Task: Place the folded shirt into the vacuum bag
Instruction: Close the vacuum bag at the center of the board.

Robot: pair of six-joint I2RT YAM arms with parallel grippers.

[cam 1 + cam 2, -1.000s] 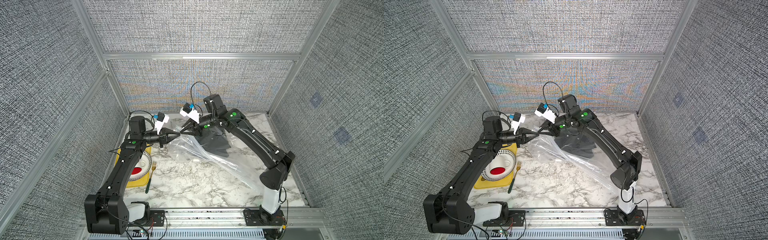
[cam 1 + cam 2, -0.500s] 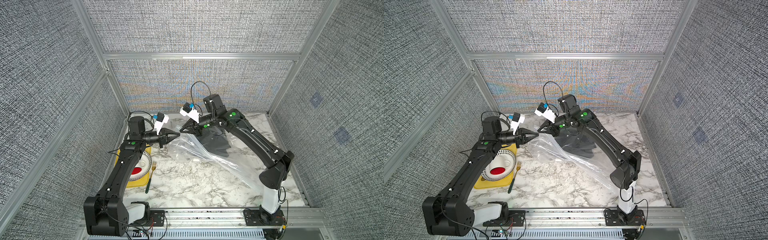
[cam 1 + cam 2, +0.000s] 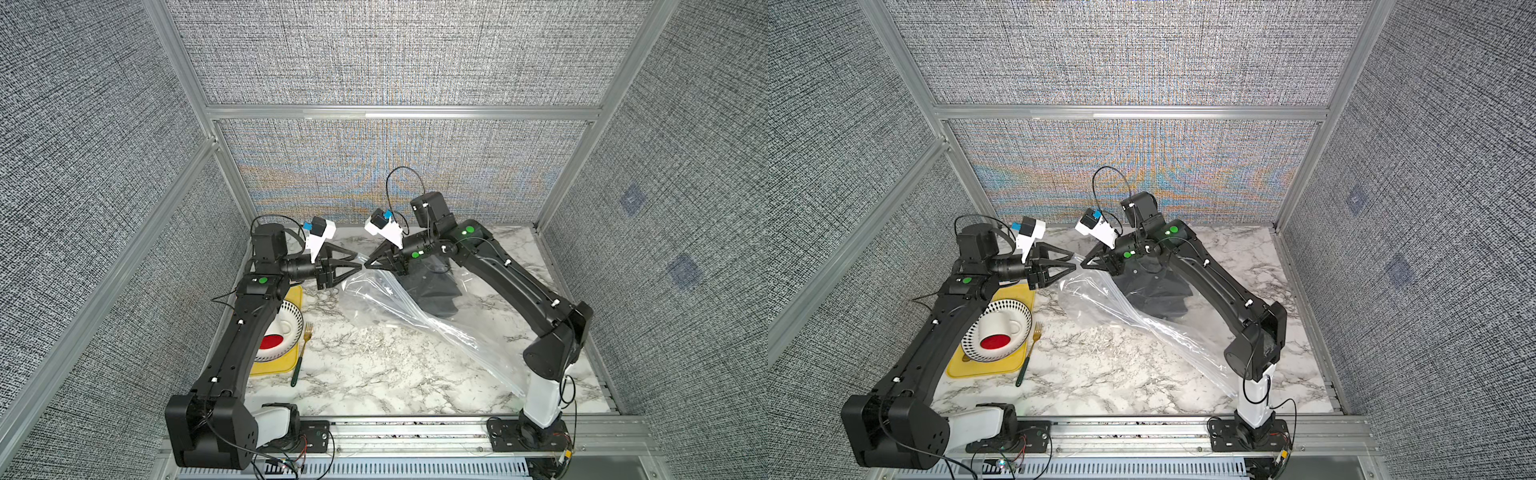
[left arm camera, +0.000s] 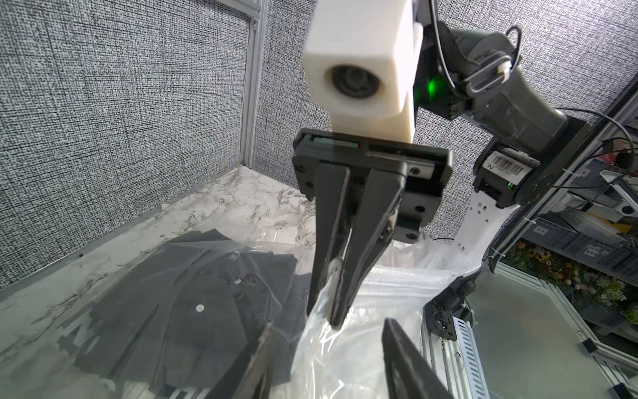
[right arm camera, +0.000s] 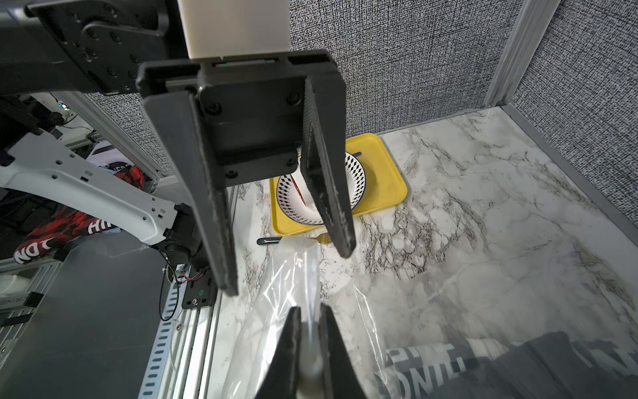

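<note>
The vacuum bag is a big clear crinkly sheet lying slantwise across the marble table. One corner is lifted at the back left. My right gripper is shut on that lifted edge, and it shows the same way in the left wrist view. My left gripper faces it tip to tip. It is open, with its fingers on either side of the bag's corner. The folded shirt is dark with white lettering. It lies at the back under my right arm, seen through plastic film.
A yellow tray at the left holds a patterned plate and a white cup with red inside. A green-handled fork lies beside the tray. Fabric walls enclose the table on three sides, and a rail runs along the front.
My left gripper has opened and let go of the bag's lifted edge. My right gripper closed on that edge just before and still holds it up.
</note>
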